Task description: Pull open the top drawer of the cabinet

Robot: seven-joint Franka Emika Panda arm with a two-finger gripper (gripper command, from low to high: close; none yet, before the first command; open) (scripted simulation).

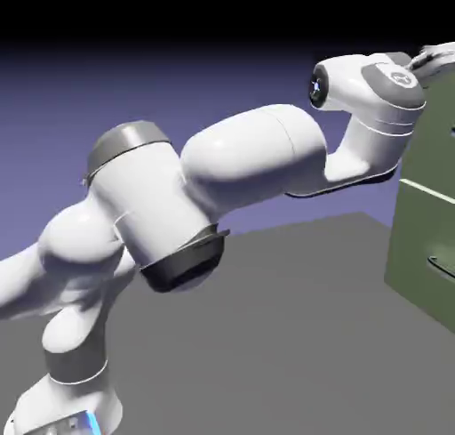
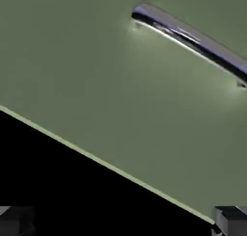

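Note:
The olive-green cabinet (image 1: 419,246) stands at the exterior view's right edge. Its top drawer (image 1: 434,149) lies above a pale seam, and the arm's wrist is level with it. The hand itself runs off the picture there. In the hand view the top drawer's flat green front (image 2: 120,80) fills most of the picture, with its grey bar handle (image 2: 190,37) slanting across the upper right. My gripper (image 2: 124,221) is open: its two fingertips (image 2: 230,219) show far apart at the bottom corners with nothing between them. They are short of the handle and touch nothing.
A pale edge of the panel (image 2: 101,160) runs diagonally across the hand view, with black beyond it. A lower green drawer front with its own grey handle (image 1: 441,266) shows under the seam. The grey tabletop (image 1: 293,335) spreads before the cabinet.

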